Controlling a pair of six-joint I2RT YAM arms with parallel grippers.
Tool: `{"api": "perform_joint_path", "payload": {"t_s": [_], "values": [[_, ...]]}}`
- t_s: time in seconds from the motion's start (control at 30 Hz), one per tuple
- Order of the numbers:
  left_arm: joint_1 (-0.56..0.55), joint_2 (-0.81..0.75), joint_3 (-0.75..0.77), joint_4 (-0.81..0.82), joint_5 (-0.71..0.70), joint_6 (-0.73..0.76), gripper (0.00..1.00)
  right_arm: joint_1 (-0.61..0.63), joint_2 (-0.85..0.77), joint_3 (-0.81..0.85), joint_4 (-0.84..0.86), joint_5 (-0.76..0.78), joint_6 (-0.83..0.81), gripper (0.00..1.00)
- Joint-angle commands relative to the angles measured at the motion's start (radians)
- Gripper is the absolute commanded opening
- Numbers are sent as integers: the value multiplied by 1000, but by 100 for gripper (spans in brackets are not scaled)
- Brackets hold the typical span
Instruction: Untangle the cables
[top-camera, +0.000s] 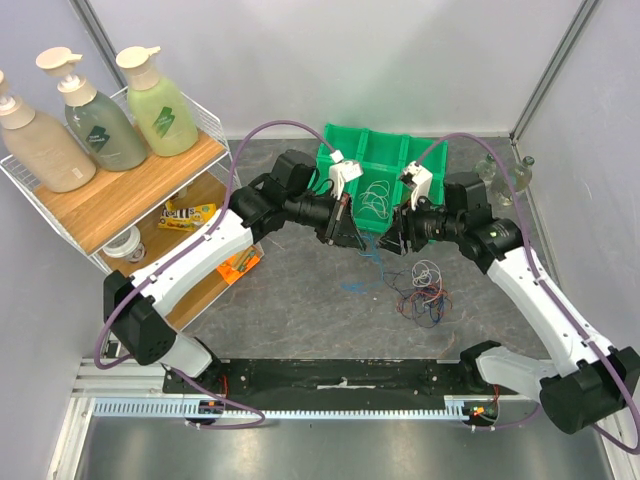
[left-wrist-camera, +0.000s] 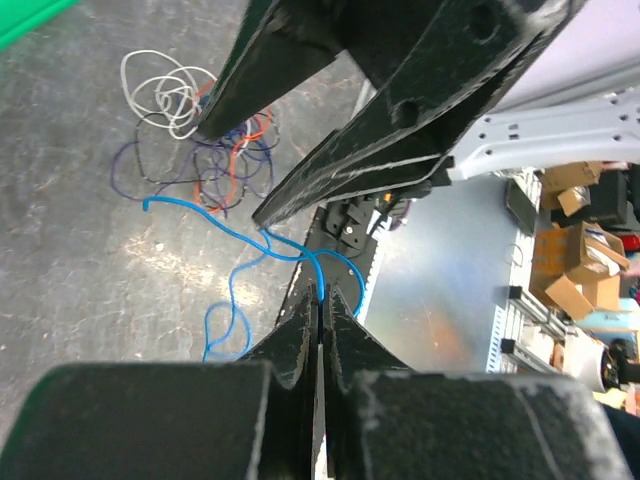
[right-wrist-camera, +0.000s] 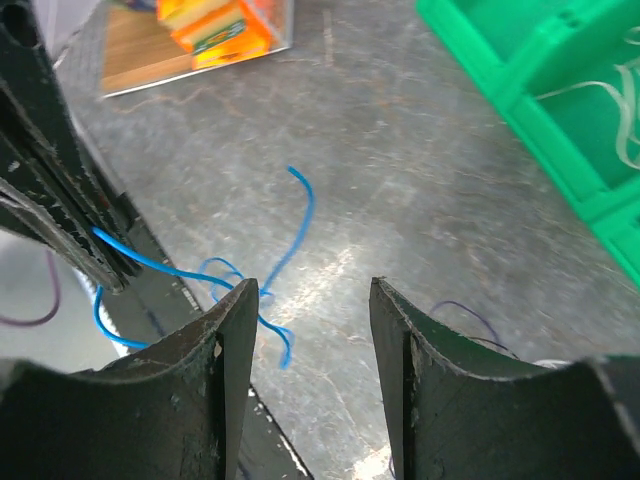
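Several cables (top-camera: 425, 292) lie knotted in a heap on the table (top-camera: 300, 285), nearest the robot. Just beyond, the left gripper (left-wrist-camera: 318, 296) is clamped on the blue cable (left-wrist-camera: 235, 232), holding one end clear of the heap. The right gripper (right-wrist-camera: 312, 292) stands jaws apart, and the strand seems to brush one finger. Farthest, the green tray (top-camera: 385, 133) holds a white cable (top-camera: 376, 198), kept separate.

The grey mottled surface (top-camera: 300, 290) carries a green tray (top-camera: 385, 150) at its far edge. Nearer, on the right, lies a tangled heap of cables (top-camera: 425, 292), with a blue strand (right-wrist-camera: 310, 200) trailing beside it.
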Motion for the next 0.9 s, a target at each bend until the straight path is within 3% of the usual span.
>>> {"api": "perform_joint_path", "payload": {"t_s": [0.0,0.37,0.5,0.57,0.73,0.87], "values": [[2,-48,8,53,124,44,2,1,15,37,2,-200,-54,56],[0,-44,10,43,135,51,2,-1,-35,-10,-31,-182,-48,54],[2,-39,13,34,126,49,2,1,-92,7,-78,166,-10,53],[0,-36,14,25,118,49,2,0,-118,29,-107,245,1,53],[0,-28,17,25,121,46,2,1,-131,12,-91,-16,-5,53],[3,-25,19,26,126,45,2,3,-134,-20,-65,-14,-17,52]]}}
